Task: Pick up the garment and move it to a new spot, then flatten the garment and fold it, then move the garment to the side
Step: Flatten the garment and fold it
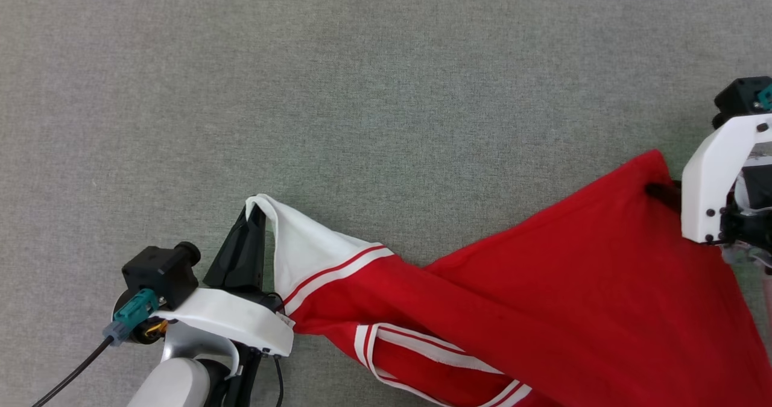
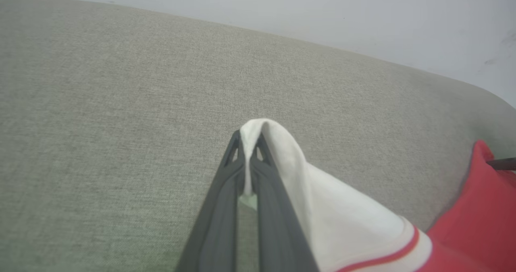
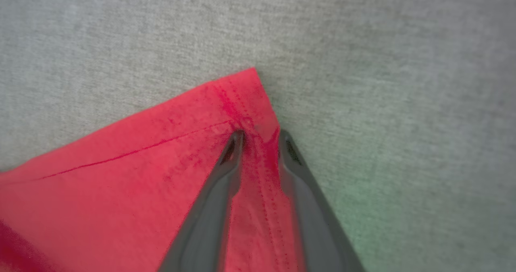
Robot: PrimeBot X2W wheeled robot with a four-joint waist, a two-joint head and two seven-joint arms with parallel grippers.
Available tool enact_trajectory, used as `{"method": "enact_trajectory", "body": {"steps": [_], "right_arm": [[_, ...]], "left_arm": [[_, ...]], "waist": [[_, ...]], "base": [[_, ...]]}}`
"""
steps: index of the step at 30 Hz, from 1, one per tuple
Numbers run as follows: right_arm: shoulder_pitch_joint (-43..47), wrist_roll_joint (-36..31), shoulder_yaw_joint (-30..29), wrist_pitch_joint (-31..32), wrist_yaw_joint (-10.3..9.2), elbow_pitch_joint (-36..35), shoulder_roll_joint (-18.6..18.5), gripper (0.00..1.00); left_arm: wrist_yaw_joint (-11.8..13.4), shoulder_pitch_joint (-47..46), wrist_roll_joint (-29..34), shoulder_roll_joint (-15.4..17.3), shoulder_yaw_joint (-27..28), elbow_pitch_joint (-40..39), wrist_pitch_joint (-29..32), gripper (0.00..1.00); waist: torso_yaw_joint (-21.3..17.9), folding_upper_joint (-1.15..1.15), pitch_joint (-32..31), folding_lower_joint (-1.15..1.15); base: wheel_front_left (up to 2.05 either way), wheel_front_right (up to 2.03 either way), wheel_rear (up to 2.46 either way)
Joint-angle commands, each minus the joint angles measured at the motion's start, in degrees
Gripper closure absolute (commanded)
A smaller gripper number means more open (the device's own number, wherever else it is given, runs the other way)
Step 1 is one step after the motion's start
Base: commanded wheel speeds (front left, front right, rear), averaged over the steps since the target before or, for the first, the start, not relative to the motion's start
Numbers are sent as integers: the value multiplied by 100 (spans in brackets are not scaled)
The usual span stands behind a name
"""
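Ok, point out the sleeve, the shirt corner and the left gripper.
sleeve [image 2: 346,211], left wrist view: on its white cloth above the red stripe.
shirt corner [image 3: 238,94], right wrist view: on the red hem tip.
left gripper [image 2: 247,145], left wrist view: between its fingertips.

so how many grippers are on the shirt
2. The left gripper pinches the garment's white sleeve at lower left; the right gripper straddles its red corner at right.

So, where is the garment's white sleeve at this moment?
In the head view the white sleeve is at the lower left, its tip pinched in the left claw, left of the red body.
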Motion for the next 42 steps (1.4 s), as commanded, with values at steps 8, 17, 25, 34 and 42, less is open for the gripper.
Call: {"method": "enact_trajectory", "body": {"steps": [8,17,25,34,42], "right_arm": [[122,0,378,-396,16,89,-70,100],[-357,-372,113,-1403,9,181,-94,100],[-1260,-557,-201,-1981,8,441,-14,100],[-2817,-864,-311,-2701,6,585,44,100],[-4312,-1035,-277,-3624,5,886,153,100]], "left_arm": [[-11,-58,-55,108,131,175,-80,100],[-266,-1032,-98,592,425,431,279,100],[-464,-2882,-285,449,607,1594,587,100],[-702,-5353,-129,512,741,2830,583,100],[-858,-7427,140,772,845,3462,431,100]], "waist": [[-123,0,-471,0],[-458,0,-1374,0],[-681,0,-1512,0],[-932,0,-739,0],[-1150,0,336,0]], "base": [[0,0,0],[0,0,0],[0,0,0],[0,0,0],[0,0,0]]}}
